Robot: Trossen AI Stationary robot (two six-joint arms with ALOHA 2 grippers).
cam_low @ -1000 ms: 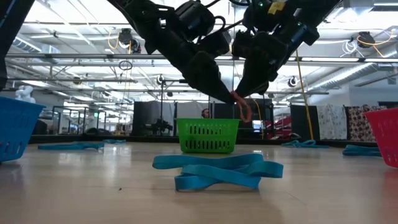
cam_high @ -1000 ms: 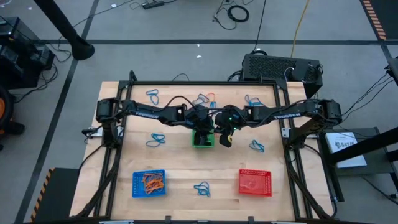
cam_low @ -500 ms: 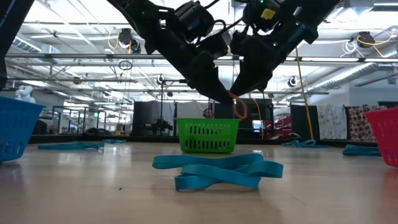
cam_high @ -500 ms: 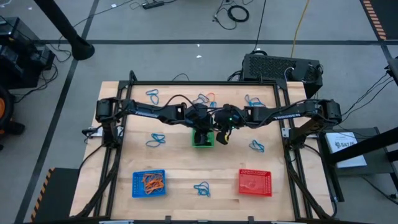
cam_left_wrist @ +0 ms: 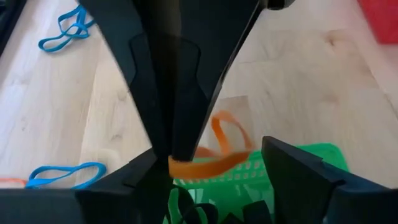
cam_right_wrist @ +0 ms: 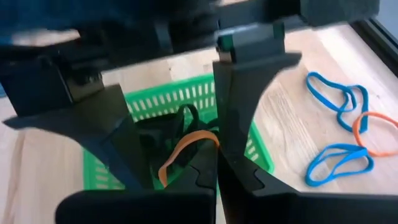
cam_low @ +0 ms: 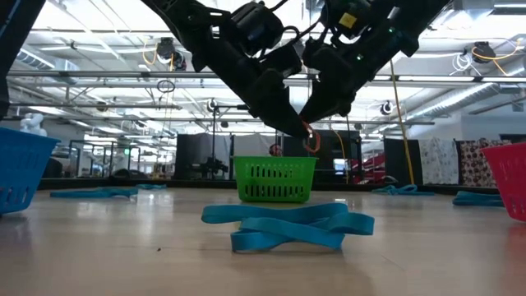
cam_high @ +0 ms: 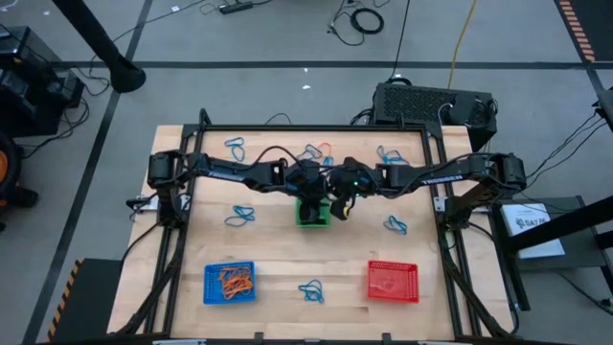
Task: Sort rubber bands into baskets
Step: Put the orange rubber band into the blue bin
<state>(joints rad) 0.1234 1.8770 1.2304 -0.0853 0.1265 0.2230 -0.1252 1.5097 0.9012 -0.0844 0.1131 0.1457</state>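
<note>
- The right gripper had its jaws closed on an orange rubber band, pinched between its 2 fingers just above the green basket.
- The left gripper stood with its jaws spread wide, empty, 1 finger on each side of the right gripper's fingers and the band.
- The orange band hung as a thin twisted loop, drooping toward the basket's rim.
- The green basket sat mid-table with dark bands inside it.
- The blue basket held orange bands; the red basket sat at the same edge, well apart from it.
- Blue rubber bands lay scattered on the wooden table.
</note>
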